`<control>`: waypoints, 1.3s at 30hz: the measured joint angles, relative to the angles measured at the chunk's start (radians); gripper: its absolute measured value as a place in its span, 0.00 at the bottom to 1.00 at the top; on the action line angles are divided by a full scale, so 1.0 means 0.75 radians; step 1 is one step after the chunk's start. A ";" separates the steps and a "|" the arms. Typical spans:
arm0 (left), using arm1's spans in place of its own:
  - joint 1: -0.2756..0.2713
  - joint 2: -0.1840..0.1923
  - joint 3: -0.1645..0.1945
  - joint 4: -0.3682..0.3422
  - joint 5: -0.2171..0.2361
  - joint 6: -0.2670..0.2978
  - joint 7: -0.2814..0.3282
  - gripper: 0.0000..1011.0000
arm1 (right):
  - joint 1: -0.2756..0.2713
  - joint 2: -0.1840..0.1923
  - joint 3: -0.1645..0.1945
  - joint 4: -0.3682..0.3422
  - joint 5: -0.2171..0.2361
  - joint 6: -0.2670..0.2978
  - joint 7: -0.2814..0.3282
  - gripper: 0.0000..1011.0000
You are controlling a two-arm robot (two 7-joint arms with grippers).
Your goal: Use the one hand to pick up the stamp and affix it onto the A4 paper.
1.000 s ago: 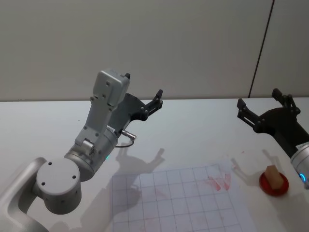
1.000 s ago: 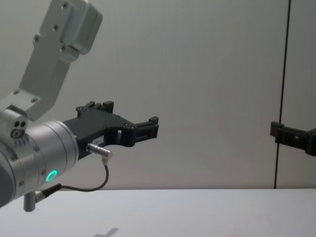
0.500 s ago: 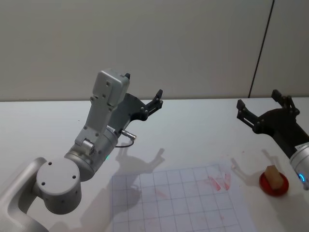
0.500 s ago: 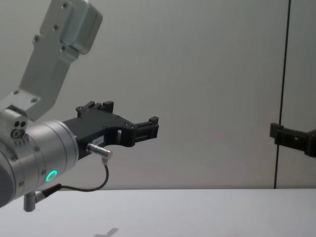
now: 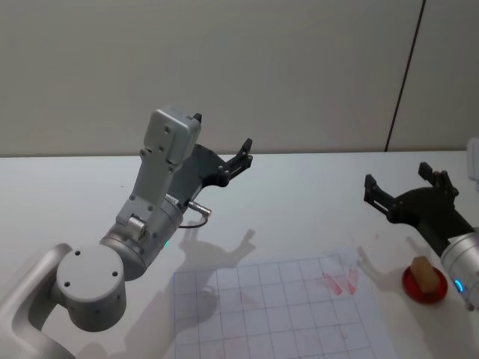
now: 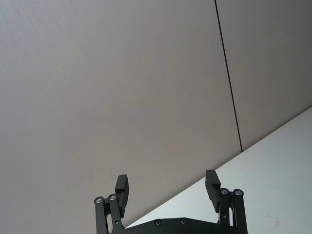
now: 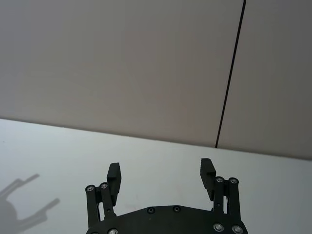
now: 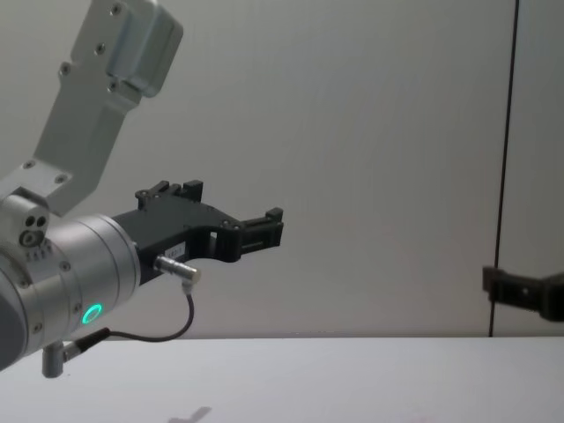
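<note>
Two grippers up off the table [image 5: 299, 202], both spread wide and holding nothing. Right gripper [image 5: 397, 178] raised over the table's right side, fingers apart, pointing toward the far wall, near the stamp [image 5: 423, 273] but not touching it. Stamp upright on a round red pad [image 5: 430, 296] close to the right edge, just beside the paper [image 5: 277, 314]. Gridded paper flat at the near middle, red marks [image 5: 338, 282] by its far right corner. Left gripper [image 5: 222, 134] parked high on the left, well apart from stamp and paper.
</note>
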 joint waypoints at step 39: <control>0.000 0.000 0.000 0.000 0.000 0.000 0.000 0.99 | -0.170 0.025 0.047 -0.122 0.064 0.483 -0.211 0.99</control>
